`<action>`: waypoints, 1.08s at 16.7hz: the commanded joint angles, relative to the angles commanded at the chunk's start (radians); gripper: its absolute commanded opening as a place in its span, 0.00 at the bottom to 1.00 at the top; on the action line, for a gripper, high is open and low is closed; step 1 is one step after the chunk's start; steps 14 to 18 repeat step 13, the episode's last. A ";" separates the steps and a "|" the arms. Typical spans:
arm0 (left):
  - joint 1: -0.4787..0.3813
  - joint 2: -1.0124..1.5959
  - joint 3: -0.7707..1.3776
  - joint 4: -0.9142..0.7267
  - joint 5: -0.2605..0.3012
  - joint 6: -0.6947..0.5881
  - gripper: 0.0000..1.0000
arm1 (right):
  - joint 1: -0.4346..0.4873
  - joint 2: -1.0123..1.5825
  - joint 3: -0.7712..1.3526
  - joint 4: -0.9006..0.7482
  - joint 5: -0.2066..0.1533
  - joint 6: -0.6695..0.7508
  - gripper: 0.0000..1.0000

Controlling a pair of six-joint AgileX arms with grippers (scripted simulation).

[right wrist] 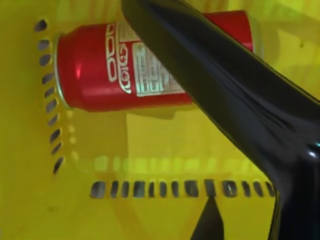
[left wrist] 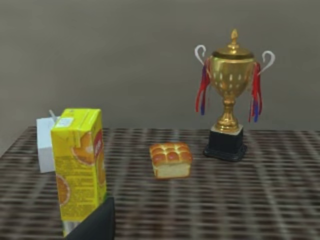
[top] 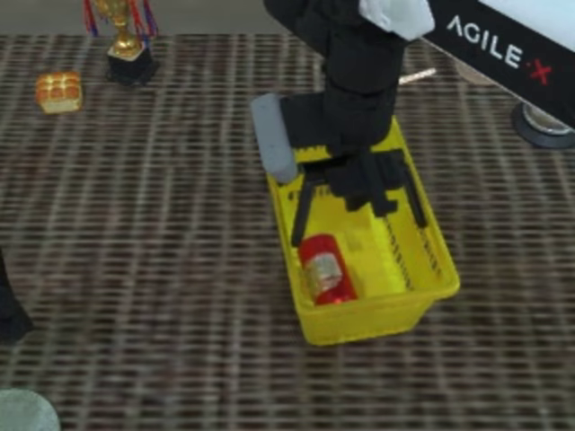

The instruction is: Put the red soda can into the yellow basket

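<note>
Right above the yellow basket (top: pixel 422 296) hangs your right gripper (top: pixel 359 193), jaws apparently spread and holding nothing. Below it the red soda can (top: pixel 325 268) lies on its side on the basket floor, against the left wall, so the task looks done. Your risk is the retreat: a finger could snag the rim and tip the light plastic basket. That smooth cylinder would roll freely; slotted walls should contain it. Your left gripper (left wrist: pixel 95 222) sits parked at the table's left edge.
</note>
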 joint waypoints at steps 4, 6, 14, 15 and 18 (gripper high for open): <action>0.000 0.000 0.000 0.000 0.000 0.000 1.00 | -0.002 0.002 0.004 -0.003 0.000 0.000 0.00; 0.000 0.000 0.000 0.000 0.000 0.000 1.00 | -0.008 0.008 0.043 -0.040 0.000 -0.006 0.00; 0.000 0.000 0.000 0.000 0.000 0.000 1.00 | -0.029 0.018 0.236 -0.218 0.000 -0.036 0.00; 0.000 0.000 0.000 0.000 0.000 0.000 1.00 | -0.029 0.018 0.236 -0.218 0.000 -0.036 0.00; 0.000 0.000 0.000 0.000 0.000 0.000 1.00 | -0.029 0.018 0.236 -0.218 0.000 -0.036 0.00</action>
